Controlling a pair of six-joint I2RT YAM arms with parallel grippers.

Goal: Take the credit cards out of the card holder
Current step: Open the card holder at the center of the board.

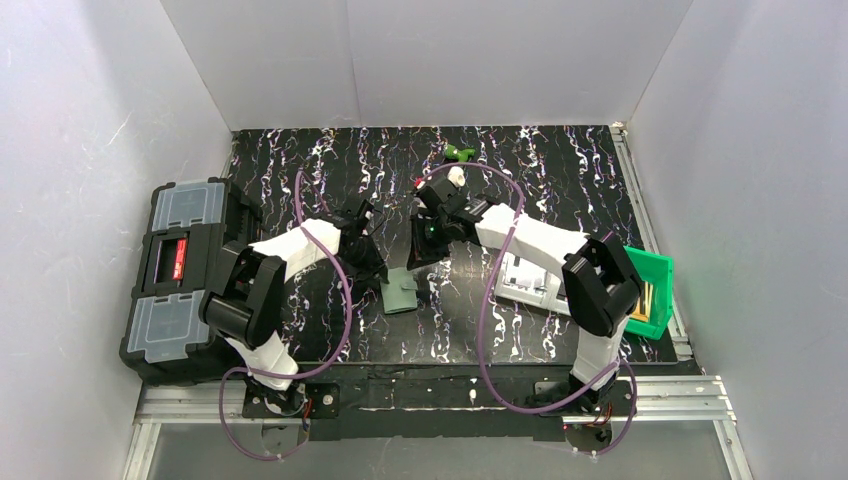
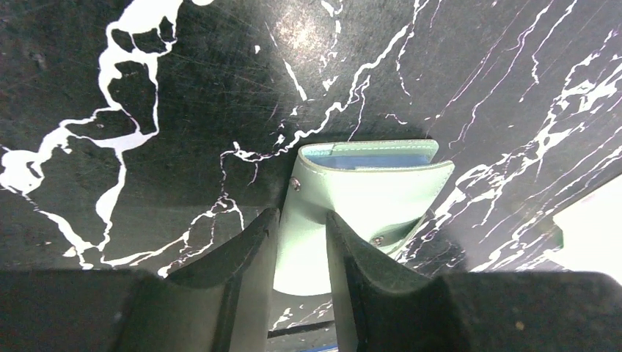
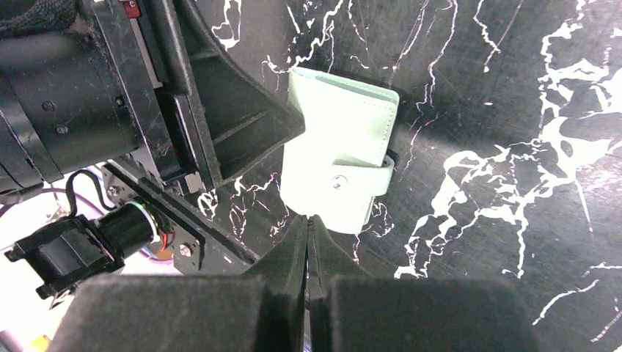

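The card holder (image 1: 403,292) is a pale grey-green wallet lying on the black marbled table, its snap tab (image 3: 352,180) wrapped round it. My left gripper (image 2: 302,224) is slightly open around it, and the holder's near end (image 2: 304,257) runs between the two fingers. A thin blue strip (image 2: 367,158) shows in the holder's far opening. It may be the edges of the credit cards, but I cannot tell. My right gripper (image 3: 308,218) is shut with nothing seen between its pads. Its tips hover well above the holder's rounded near edge (image 3: 345,216).
A big black toolbox (image 1: 180,280) stands at the left table edge. A white tray (image 1: 525,280) and a green bin (image 1: 650,290) lie under and beside the right arm. A small green object (image 1: 460,152) sits near the back wall. The left arm's finger (image 3: 249,125) crowds the holder's side.
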